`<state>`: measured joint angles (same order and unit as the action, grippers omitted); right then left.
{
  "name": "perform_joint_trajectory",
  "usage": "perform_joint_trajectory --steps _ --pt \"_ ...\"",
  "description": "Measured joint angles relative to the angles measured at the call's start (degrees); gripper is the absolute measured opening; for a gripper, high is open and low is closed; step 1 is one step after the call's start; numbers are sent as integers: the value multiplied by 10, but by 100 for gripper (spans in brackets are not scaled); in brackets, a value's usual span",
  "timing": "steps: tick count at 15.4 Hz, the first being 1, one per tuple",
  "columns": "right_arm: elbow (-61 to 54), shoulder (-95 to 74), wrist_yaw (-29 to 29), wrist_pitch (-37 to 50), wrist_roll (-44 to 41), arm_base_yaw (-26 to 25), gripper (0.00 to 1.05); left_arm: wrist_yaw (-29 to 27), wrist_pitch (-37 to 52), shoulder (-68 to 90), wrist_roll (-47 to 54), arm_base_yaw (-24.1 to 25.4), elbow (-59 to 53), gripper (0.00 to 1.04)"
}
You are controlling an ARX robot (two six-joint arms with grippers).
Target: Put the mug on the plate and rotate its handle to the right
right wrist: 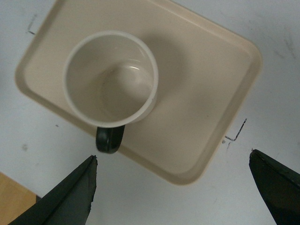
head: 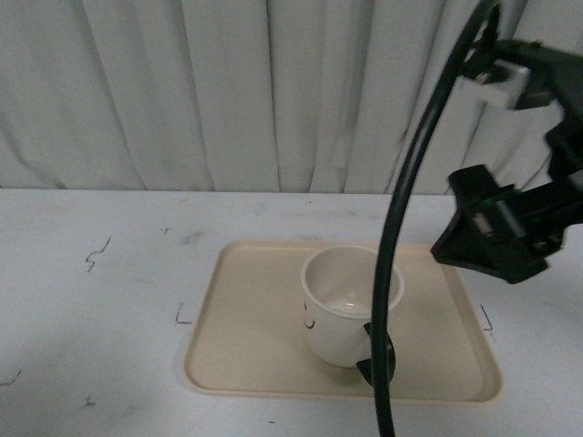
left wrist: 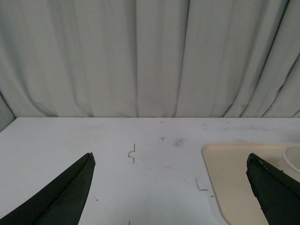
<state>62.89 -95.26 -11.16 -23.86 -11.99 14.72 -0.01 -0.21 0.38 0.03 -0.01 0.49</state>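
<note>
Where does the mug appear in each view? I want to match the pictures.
Front view: the mug stands on the plate, right of centre, crossed by a black cable.
Left wrist view: only a sliver of the mug at the frame edge, past the plate's corner.
Right wrist view: the mug seen from above, on the plate, handle near its rim.
Shared landmark: the plate.

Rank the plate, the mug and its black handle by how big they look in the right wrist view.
1. the plate, clearly largest.
2. the mug, standing on it, its rim nearer the camera.
3. the handle, smallest.
</note>
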Motion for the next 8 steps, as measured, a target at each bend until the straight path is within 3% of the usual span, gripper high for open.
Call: perform_joint_trajectory --steps 3,4,6,8 --pt "111 -148 17 -16 52 22 98 0 0 0 0 0 0 98" --pt "155 -221 33 -25 91 57 98 0 0 0 0 0 0 98" --pt "169 -253 52 -30 111 71 72 0 0 0 0 0 0 98" --pt "173 -256 53 -31 115 72 64 0 0 0 0 0 0 98"
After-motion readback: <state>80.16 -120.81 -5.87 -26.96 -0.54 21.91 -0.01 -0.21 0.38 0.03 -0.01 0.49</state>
